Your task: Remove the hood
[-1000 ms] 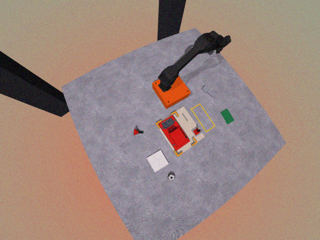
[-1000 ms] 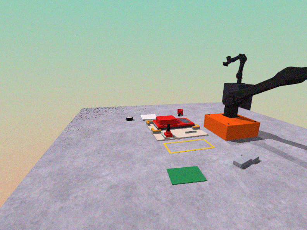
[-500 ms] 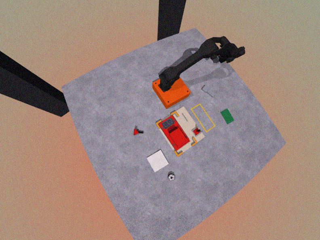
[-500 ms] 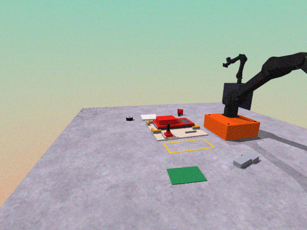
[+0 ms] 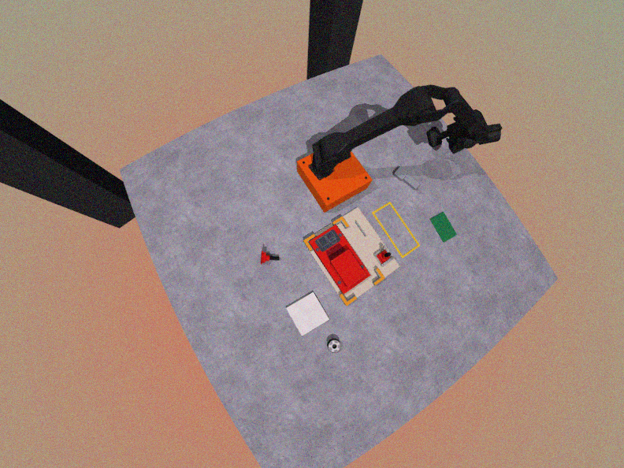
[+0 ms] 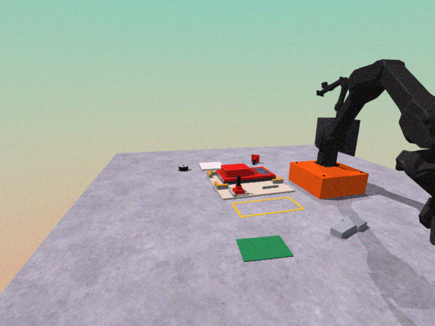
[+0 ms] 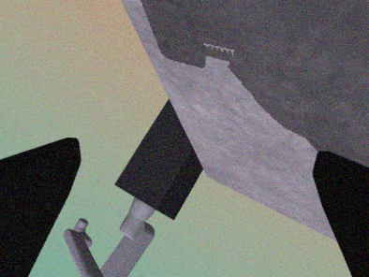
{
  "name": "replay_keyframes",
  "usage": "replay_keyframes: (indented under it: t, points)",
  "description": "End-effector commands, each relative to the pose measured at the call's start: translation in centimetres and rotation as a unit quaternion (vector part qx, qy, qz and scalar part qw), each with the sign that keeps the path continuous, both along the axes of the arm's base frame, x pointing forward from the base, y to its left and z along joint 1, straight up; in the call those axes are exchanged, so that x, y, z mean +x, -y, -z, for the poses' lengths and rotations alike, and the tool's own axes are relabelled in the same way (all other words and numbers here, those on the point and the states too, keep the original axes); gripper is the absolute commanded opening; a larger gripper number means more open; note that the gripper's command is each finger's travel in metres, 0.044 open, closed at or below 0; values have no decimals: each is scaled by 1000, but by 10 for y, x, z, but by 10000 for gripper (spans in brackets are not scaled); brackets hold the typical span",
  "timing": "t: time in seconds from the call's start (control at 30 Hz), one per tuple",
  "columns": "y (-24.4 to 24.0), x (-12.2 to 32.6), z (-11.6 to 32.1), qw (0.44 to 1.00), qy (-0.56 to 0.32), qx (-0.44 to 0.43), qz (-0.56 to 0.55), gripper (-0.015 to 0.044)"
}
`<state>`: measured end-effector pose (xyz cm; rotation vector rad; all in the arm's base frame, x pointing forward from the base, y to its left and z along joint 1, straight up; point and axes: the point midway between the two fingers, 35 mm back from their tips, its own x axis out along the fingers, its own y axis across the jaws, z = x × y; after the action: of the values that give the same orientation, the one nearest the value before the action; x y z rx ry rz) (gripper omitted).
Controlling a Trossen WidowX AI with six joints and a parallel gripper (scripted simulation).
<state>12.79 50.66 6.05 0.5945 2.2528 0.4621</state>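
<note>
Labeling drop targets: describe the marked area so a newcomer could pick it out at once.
Start at the arm's orange base, then go to the beige board that carries the red car. The marked area lies on the table right beside that board, on the side away from the white tile. It is only a yellow outline, long and narrow, unlike the solid green patch past it.
</note>
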Motion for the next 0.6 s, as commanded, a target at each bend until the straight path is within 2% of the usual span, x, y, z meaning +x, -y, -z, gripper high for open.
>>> replay_keyframes:
  t: [0.0,0.57]
  points:
    - [20,38,1,999,39,4,20,440]
    - [149,185,-4,973,215,-5,88,440]
